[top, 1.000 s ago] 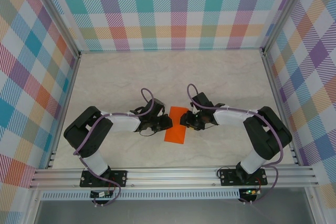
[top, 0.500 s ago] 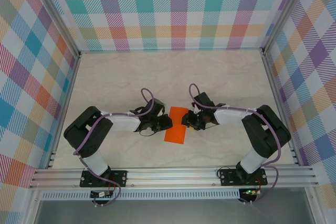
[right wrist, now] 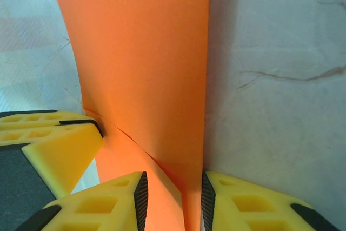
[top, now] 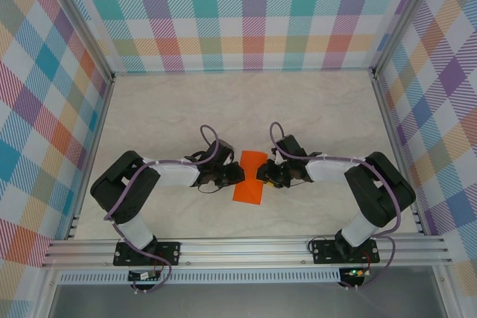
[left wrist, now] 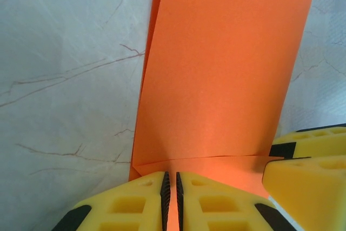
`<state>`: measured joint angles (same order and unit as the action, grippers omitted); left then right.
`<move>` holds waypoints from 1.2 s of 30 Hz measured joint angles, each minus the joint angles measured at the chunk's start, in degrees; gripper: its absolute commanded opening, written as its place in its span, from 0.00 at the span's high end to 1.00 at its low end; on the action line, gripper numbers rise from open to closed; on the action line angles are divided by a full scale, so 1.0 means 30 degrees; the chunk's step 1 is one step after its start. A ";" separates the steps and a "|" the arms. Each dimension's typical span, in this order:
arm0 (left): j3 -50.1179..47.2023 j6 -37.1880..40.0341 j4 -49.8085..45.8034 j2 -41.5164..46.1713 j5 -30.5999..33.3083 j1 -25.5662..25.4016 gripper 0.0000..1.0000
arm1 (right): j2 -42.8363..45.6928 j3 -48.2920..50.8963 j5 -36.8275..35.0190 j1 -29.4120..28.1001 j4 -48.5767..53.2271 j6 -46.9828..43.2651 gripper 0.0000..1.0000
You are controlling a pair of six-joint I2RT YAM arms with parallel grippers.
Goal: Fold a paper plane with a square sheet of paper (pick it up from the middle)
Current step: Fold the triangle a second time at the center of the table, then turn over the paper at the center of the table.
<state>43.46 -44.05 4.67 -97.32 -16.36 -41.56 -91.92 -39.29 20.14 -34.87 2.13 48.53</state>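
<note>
Left gripper [top: 237,175] pinched shut on the near-left edge of the square sheet of paper [top: 250,190], lying folded mid-table [top: 171,109] between the arms; right gripper [top: 261,174] straddles its opposite edge, jaws parted, not clamped.

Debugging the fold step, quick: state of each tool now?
Left tool: closed, pinching the orange paper.
Right tool: open, jaws apart around the paper, not clamped.
</note>
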 measured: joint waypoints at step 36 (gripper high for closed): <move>0.0000 -0.0007 -0.0007 0.0000 0.0036 0.0000 0.85 | 0.0758 -0.0517 -0.1064 -0.0029 0.0845 -0.0321 0.60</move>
<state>43.46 -44.07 4.64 -97.32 -16.25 -41.56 -89.65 -40.84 16.95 -34.96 4.67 47.57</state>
